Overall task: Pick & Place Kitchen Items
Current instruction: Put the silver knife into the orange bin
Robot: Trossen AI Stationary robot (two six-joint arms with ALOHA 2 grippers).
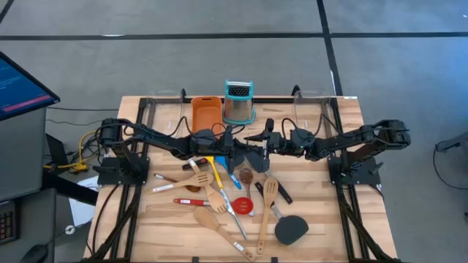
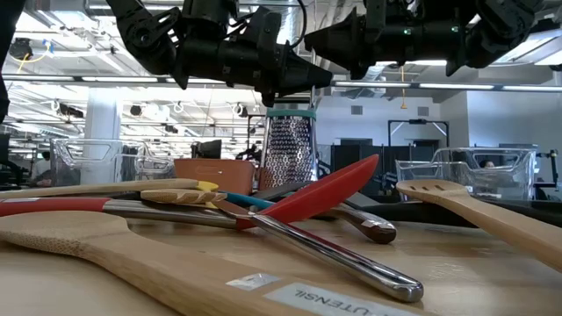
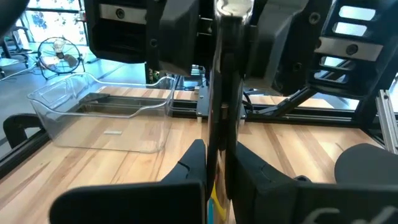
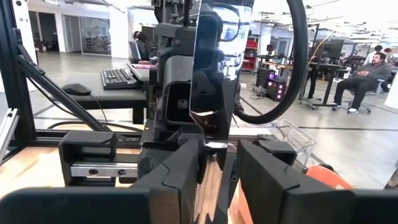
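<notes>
The pale slatted wooden table [image 1: 322, 212] stood in an open workshop. Above its middle the two grippers met over a hand-over. The left gripper [image 3: 214, 165] was clamped on a dark steel-handled tool [image 3: 225, 93]; the right gripper [image 4: 217, 158] stood half parted about the tool's polished blade, apparently not gripping. The right should pull straight back. The other utensils [image 1: 219, 201], wood, steel and red silicone, lay heaped below.

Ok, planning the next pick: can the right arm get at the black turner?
Probably yes. The turner lies at the pile's right edge, nothing over its head, and the right claw hangs mid-table above the pile, meeting the left claw.
</notes>
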